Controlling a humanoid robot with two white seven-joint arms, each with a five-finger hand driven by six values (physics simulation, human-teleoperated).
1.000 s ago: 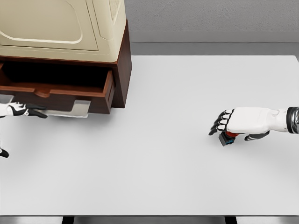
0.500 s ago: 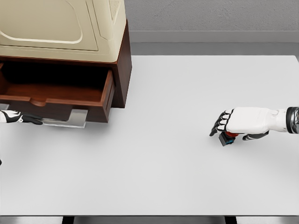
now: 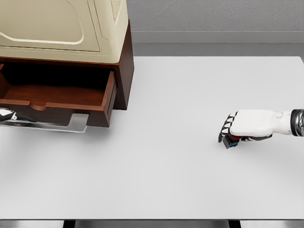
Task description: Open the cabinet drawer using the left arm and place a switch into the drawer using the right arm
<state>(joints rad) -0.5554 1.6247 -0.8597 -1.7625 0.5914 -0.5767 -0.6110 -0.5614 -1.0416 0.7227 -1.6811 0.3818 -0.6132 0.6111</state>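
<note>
The brown wooden cabinet (image 3: 124,71) stands at the back left of the table, and its drawer (image 3: 57,96) is pulled out with the inside showing bare. At the picture's left edge, just in front of the drawer's front panel, shows a small part of my left hand (image 3: 10,116). The switch (image 3: 231,142), a small black block with red and blue parts, lies on the table at the right. My right hand (image 3: 226,135) lies over it with the fingers curled down around it.
A large beige appliance (image 3: 61,28) sits on top of the cabinet. A pale metal plate (image 3: 76,124) sticks out under the drawer front. The white table (image 3: 161,180) stretches between drawer and switch, its front edge at the bottom.
My left hand has drawn back to the left, almost out of view, and the drawer stands slightly further out. My right hand's fingers have closed down around the switch.
</note>
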